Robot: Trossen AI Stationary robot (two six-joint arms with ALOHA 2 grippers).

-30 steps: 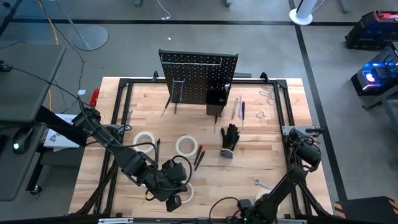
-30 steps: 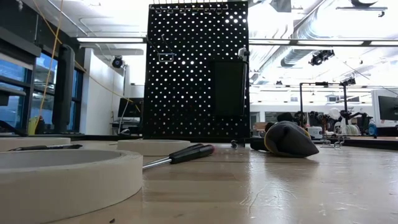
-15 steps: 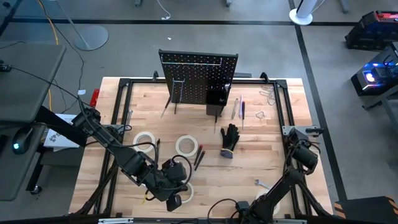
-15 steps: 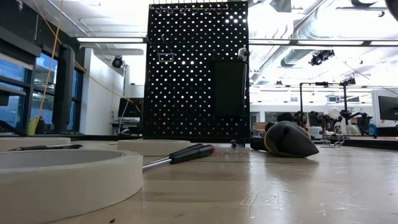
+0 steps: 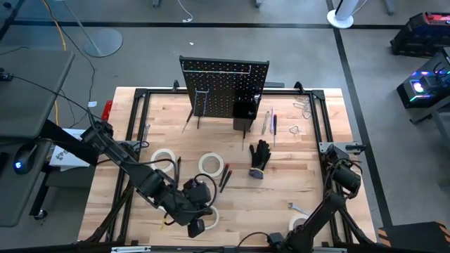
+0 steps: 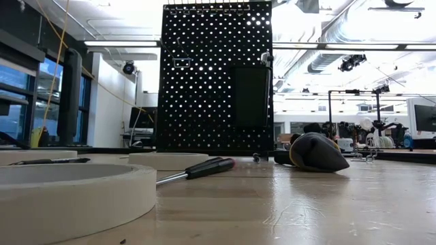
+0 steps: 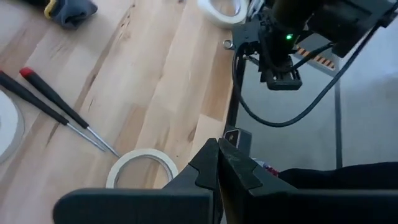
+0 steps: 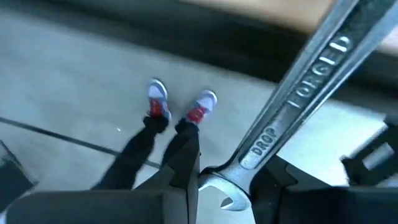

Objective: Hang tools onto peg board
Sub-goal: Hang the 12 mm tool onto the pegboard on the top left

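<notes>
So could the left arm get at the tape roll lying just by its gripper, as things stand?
Probably yes. The left gripper is shut and holds nothing, well above the table's front edge. In its wrist view a white tape roll lies flat on bare wood just ahead, with the screwdrivers off to one side and nothing between.

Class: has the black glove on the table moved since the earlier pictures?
No. In the high view the black glove lies as before, just in front of the peg board.

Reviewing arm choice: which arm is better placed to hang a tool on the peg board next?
Right: its gripper is already clamped on a silver wrench. The left gripper is shut and empty, well above the table's near edge, far from the peg board.
</notes>
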